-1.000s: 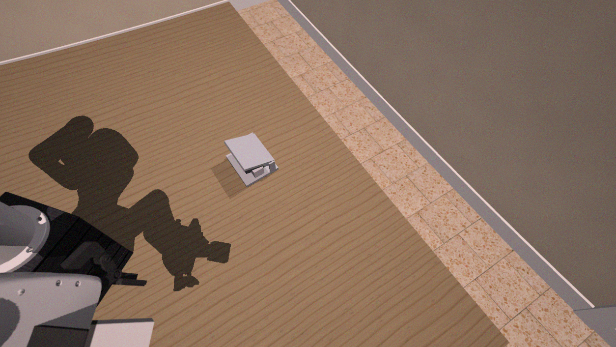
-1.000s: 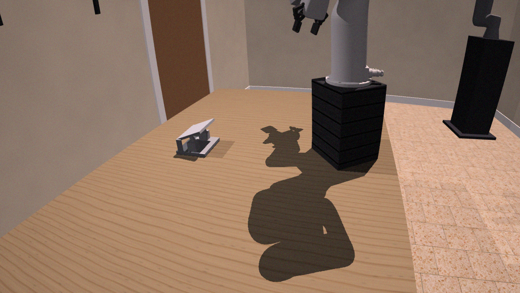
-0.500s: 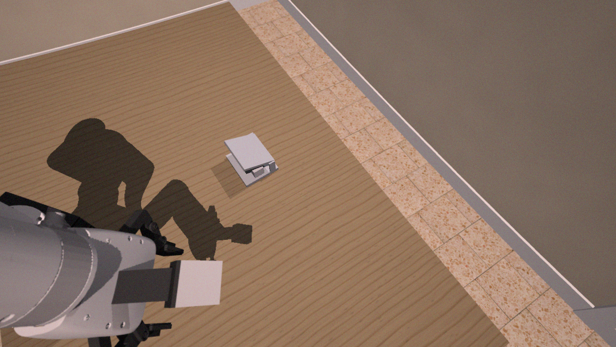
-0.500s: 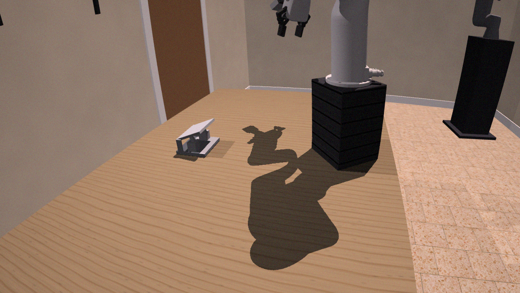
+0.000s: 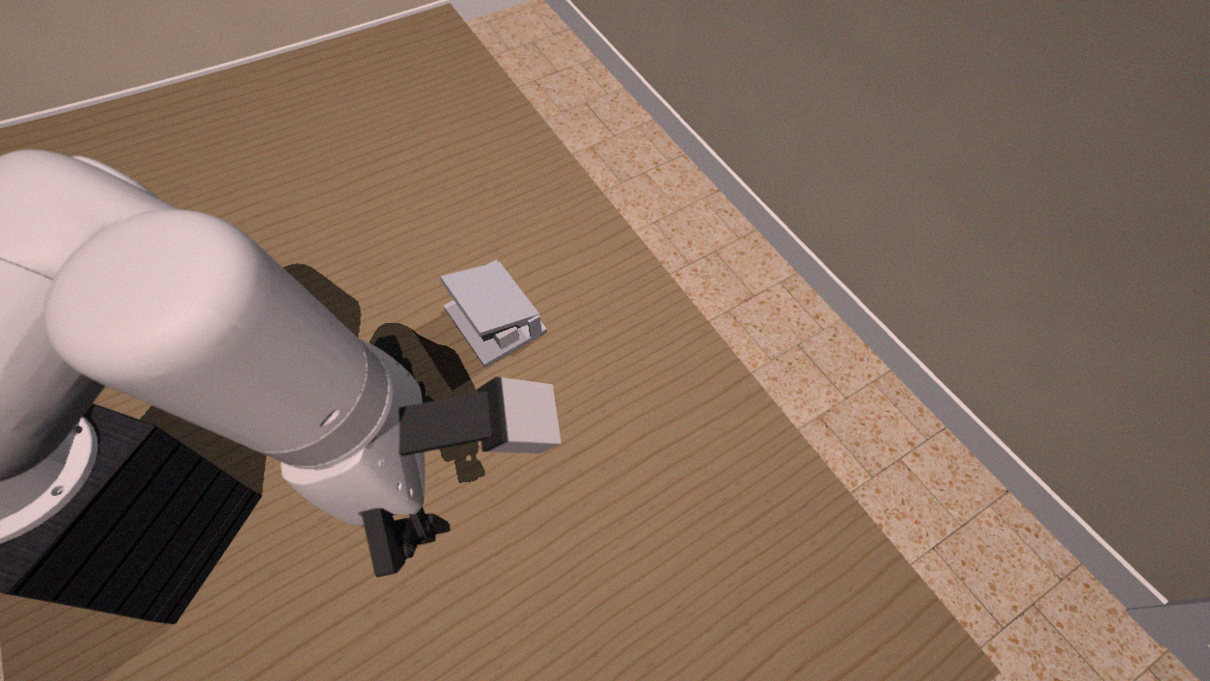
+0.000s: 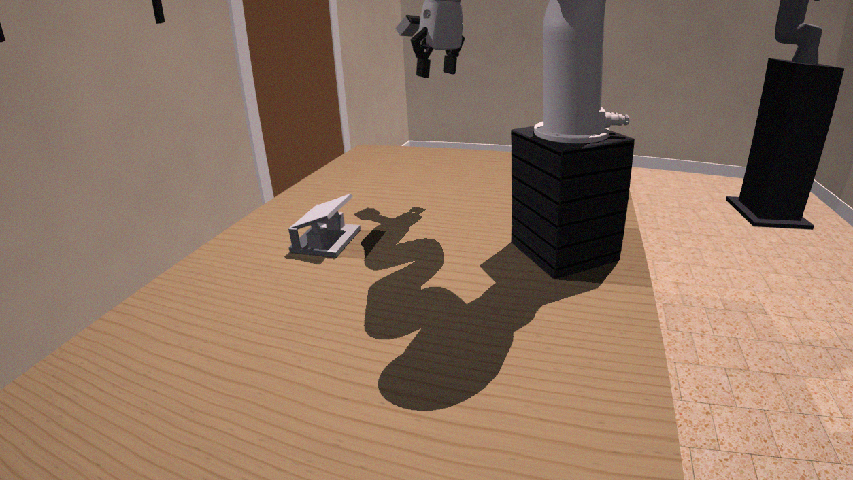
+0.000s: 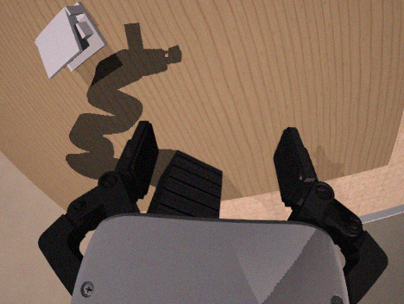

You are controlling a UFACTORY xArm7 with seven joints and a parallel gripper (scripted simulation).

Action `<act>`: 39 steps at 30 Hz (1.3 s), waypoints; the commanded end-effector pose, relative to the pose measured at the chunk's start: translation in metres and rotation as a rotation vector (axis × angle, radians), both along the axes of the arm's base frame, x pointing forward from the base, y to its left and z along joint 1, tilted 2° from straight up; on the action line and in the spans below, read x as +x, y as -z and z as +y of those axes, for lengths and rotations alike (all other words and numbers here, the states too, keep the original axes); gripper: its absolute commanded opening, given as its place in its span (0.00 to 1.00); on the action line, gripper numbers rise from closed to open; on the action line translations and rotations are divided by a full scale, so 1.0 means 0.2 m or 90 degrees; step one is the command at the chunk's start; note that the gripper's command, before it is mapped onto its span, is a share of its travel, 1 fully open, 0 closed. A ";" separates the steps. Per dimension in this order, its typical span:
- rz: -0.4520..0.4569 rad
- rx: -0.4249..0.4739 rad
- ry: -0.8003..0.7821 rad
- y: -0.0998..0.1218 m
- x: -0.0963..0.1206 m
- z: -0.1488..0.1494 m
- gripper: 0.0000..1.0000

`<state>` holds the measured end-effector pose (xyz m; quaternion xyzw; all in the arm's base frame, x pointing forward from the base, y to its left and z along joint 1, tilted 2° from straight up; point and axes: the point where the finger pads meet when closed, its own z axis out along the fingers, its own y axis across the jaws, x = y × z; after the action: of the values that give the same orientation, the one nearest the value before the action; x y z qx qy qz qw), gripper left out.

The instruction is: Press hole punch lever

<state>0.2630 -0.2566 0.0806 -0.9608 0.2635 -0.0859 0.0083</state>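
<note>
The grey hole punch (image 5: 492,309) stands upright on the wooden table, its flat lever raised at a slant. It also shows in the exterior view (image 6: 322,228) and at the upper left of the wrist view (image 7: 69,39). My gripper (image 6: 437,64) hangs high in the air, well above the table and off to the side of the punch, touching nothing. Its fingers are wide open and empty in the wrist view (image 7: 218,162). In the top view the gripper (image 5: 406,536) is partly hidden behind the wrist.
The arm's black pedestal (image 6: 570,202) stands on the table some way off to the side of the punch. A second black stand (image 6: 781,140) is on the tiled floor (image 6: 745,298) at the right. A brown door (image 6: 295,89) is in the left wall.
</note>
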 end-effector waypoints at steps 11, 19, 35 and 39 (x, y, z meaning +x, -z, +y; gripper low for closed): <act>0.021 -0.005 -0.040 0.07 0.19 0.09 1.00; 0.037 -0.008 -0.081 0.14 0.36 0.23 1.00; 0.049 -0.009 -0.122 0.22 0.50 0.39 1.00; 0.049 -0.009 -0.122 0.22 0.50 0.39 1.00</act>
<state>0.3603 -0.1776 0.0358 -0.9843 0.1697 -0.0479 0.0014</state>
